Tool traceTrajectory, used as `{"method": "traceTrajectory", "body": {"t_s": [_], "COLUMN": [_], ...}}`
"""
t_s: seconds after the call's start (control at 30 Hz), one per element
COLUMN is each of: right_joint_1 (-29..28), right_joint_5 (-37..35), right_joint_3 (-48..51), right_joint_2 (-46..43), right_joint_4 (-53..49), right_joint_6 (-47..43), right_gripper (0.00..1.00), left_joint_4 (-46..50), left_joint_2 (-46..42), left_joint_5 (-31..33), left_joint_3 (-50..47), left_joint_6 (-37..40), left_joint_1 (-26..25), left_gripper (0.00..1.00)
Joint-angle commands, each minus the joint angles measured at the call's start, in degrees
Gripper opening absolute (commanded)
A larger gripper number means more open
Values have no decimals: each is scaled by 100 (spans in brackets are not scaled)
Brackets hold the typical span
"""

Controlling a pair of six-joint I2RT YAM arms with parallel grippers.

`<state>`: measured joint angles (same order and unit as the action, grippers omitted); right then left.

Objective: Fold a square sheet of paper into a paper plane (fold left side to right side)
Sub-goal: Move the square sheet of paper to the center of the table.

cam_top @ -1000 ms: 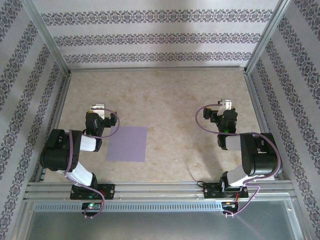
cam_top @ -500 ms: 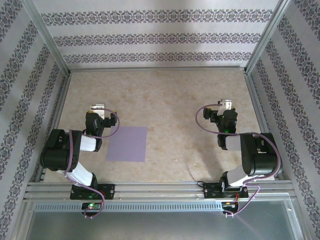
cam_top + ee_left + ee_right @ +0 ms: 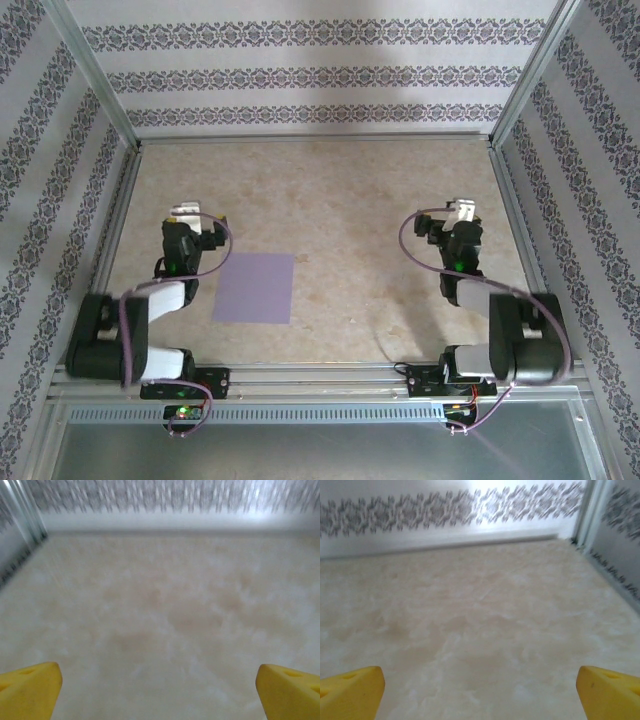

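Flat paper, unfolded; both grippers wide and empty.

Top view: the paper [image 3: 254, 287] lies flat on the worktop [image 3: 330, 190], in no container, near the left gripper [image 3: 186, 214]; the right gripper [image 3: 462, 211] is well apart. So thin a sheet will likely slide or crumple when an edge is pinched. Left wrist: yellow pads [image 3: 30, 690] spread wide over bare worktop. Right wrist: pads [image 3: 610, 692] likewise wide.

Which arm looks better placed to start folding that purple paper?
Probably the left. The left hand hangs open just off the far left corner of the square sheet of paper. The right hand, also open, is much farther away.
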<state>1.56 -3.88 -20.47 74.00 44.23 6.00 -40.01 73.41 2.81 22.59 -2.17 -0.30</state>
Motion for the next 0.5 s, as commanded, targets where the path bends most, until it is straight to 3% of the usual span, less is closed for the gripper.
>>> {"method": "traceTrajectory", "body": {"t_s": [0.0, 0.17, 0.33, 0.47], "right_joint_1": [89, 89, 63, -2], "right_joint_5": [-79, 933, 1672, 2103], "right_joint_3": [-89, -306, -355, -360], "right_joint_2": [-998, -2016, -2615, -2777], "right_joint_4": [-1123, -2621, -3529, -3841], "right_joint_6": [594, 1836, 2911, 3253], "right_gripper": [98, 98, 98, 98], "left_joint_4": [1525, 3893, 3575, 4684], "left_joint_2": [-1065, -1641, -1643, -1644], "left_joint_5": [171, -433, -2532, -2916], "left_joint_3": [491, 1237, 631, 732], "left_joint_6": [-662, -2336, -4143, -4227], "left_joint_1": [39, 38, 9, -298], "left_gripper": [100, 100, 100, 100]}}
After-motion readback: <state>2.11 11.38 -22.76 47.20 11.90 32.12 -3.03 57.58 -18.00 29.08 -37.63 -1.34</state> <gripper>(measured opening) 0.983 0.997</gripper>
